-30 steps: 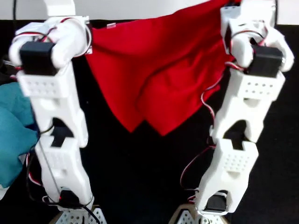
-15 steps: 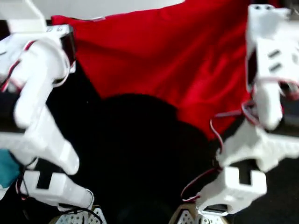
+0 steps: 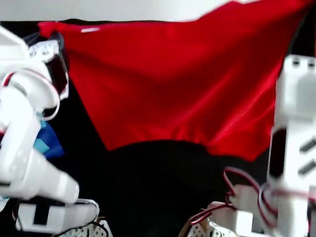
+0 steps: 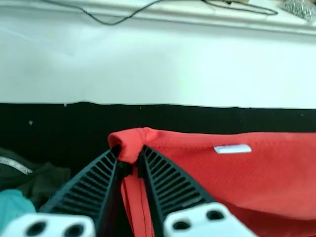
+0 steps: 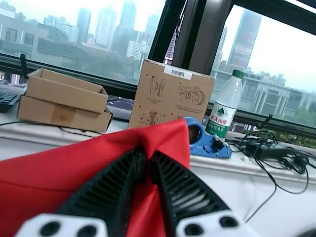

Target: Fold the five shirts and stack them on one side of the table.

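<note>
A red shirt (image 3: 173, 84) hangs spread out above the black table, held up by both arms at its two upper corners. In the left wrist view my left gripper (image 4: 129, 157) is shut on one bunched red corner, with the shirt (image 4: 237, 173) stretching away and a white label (image 4: 232, 149) showing near its edge. In the right wrist view my right gripper (image 5: 148, 158) is shut on the opposite corner of the shirt (image 5: 64, 173), lifted high. The left arm (image 3: 24, 138) stands at the left of the high view, the right arm (image 3: 294, 163) at the right.
A teal and blue cloth (image 3: 44, 140) lies at the table's left edge behind the left arm; dark and teal garments (image 4: 24, 185) show there too. Beyond the table are a white ledge (image 4: 158, 64), cardboard boxes (image 5: 173, 94) and a bottle (image 5: 224, 106).
Both arms have swung outward and risen, pulling the red shirt from a hanging bunch into a wide, taut spread. The shirt's lower edge has lifted off the middle of the table.
</note>
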Available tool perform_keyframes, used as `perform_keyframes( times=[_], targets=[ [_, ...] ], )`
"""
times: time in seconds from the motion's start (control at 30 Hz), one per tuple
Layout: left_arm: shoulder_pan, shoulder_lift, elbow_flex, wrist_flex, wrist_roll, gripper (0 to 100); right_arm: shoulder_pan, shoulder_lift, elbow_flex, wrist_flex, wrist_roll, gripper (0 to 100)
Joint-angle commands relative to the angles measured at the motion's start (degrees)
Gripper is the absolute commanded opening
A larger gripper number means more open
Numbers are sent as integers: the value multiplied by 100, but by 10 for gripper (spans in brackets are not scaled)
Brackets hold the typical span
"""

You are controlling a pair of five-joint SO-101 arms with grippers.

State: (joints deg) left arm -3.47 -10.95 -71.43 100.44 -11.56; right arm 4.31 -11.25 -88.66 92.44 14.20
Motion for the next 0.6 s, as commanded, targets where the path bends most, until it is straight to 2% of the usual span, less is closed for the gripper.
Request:
perform_keyframes(
  times=[0.0,0.13,0.3,0.43,0.57],
  targets=[
    [-57,-866,1086,53,-9,9,57,-426,-127,382,70,6],
    [-57,-1842,2448,18,-26,9,57,-822,-119,567,79,6],
    [-57,-2563,3178,0,-44,9,57,-1015,-84,567,79,6],
    [-57,-2475,3371,-9,-44,9,57,-725,620,514,70,6],
    [-57,-1895,3697,-299,-26,9,48,-233,1402,13,44,6]
  ],
)
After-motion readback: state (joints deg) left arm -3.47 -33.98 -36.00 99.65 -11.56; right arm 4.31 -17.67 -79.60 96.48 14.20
